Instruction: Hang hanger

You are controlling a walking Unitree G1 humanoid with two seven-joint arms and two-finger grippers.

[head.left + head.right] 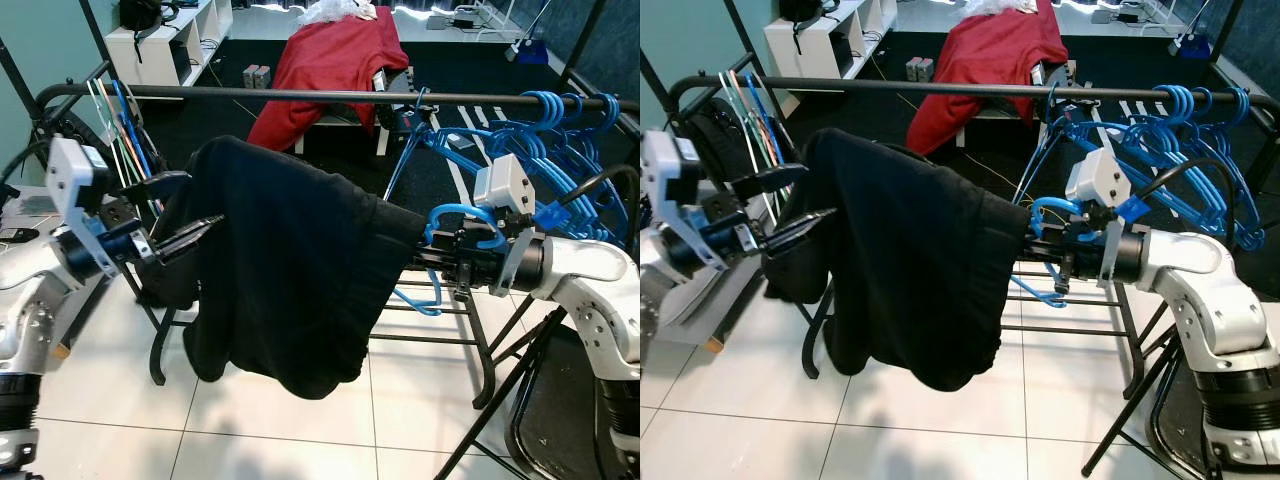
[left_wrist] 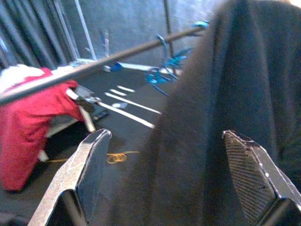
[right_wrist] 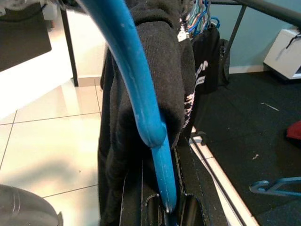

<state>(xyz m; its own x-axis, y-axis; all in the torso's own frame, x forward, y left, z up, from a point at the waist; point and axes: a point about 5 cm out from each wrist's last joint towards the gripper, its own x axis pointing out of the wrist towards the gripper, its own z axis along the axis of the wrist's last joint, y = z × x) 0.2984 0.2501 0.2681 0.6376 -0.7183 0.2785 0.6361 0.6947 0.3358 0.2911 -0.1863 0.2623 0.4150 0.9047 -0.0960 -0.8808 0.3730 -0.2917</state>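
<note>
**Garment on hanger, held below rail**

The right gripper (image 1: 440,262) has its fingers clamped on a bright blue plastic hanger (image 3: 141,89), which carries a black knitted garment (image 1: 285,270) draped outward from those fingers. The left gripper (image 1: 185,215) has its fingers (image 2: 84,165) spread apart, the garment's far edge between them. The long black metal rail (image 1: 300,95) runs above both grippers.

Two silver-white jointed arms with dark ribbed collars. Left tool (image 1: 190,232): long black fingers with ridged pads (image 2: 244,174), white camera box (image 1: 72,175) behind, blue ring. Right tool (image 1: 425,262): black cuff, white camera box (image 1: 505,187) above, black cable.
</note>
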